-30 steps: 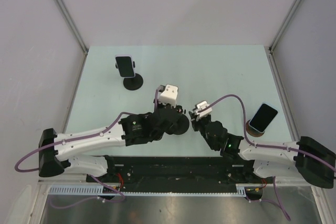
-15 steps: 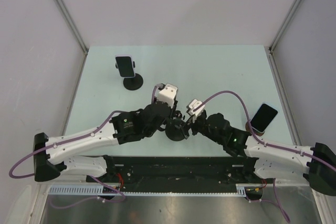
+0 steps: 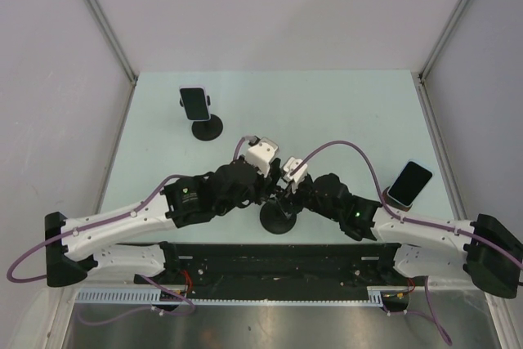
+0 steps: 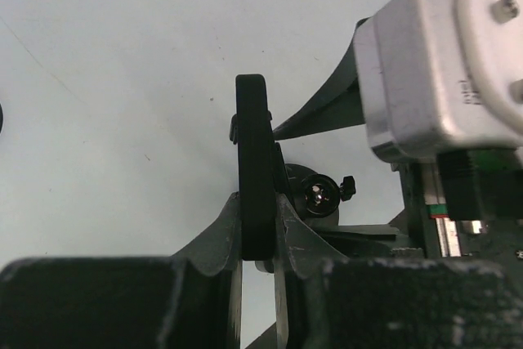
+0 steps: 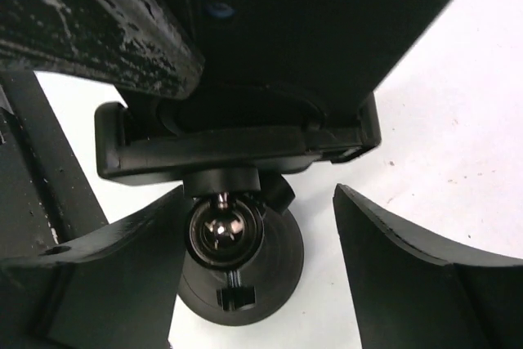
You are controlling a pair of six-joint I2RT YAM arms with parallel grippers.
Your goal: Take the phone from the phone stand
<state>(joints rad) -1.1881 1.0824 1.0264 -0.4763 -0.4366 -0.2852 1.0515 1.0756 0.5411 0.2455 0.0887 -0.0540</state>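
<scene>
In the left wrist view a black phone (image 4: 254, 161) stands edge-on, and my left gripper (image 4: 257, 222) is shut on its lower part. Behind it shows the stand's ball joint (image 4: 319, 194). In the top view the left gripper (image 3: 263, 192) and the right gripper (image 3: 288, 195) meet over the black stand's round base (image 3: 278, 221). In the right wrist view my right gripper (image 5: 257, 202) is open, its fingers (image 5: 409, 259) on either side of the stand's ball joint (image 5: 218, 232) and base (image 5: 253, 284), below the stand's cradle (image 5: 237, 149). They are not touching it.
A second phone on a black stand (image 3: 196, 105) sits at the far left. A third phone (image 3: 409, 182) leans on a brown-based stand at the right edge. Purple cables loop off both arms. The two wrists are close together.
The right gripper has swung left to the stand. The left gripper and the stand have shifted toward the near edge.
</scene>
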